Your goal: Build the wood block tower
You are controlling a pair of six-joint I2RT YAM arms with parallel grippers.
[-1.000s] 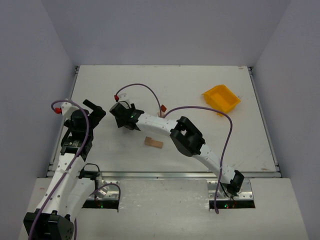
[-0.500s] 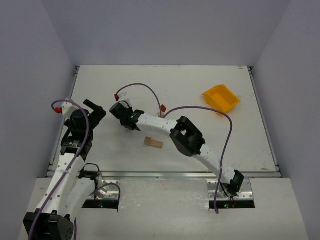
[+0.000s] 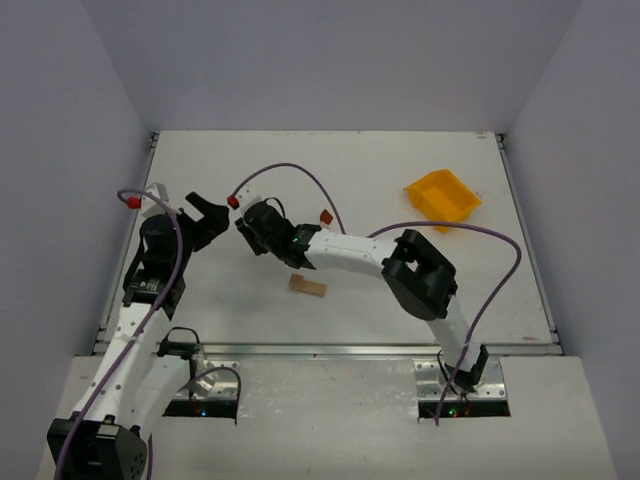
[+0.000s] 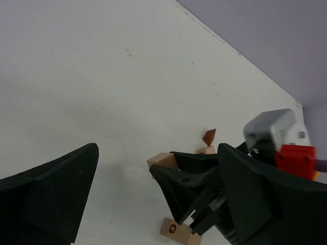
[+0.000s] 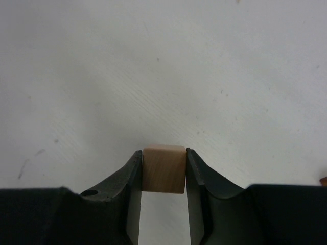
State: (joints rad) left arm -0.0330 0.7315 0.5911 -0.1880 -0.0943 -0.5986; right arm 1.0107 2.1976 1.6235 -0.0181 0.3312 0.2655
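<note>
1. White surface carries the wood block tower, just a low tan cluster near the middle.
2. Left pincer gapes wide, holding nothing.
3. Right pincer clamps 1 tan cube by its sides, apart from the tower.
4. Risk: the 2 pincers sit close; a bump could twist the cube loose.
</note>
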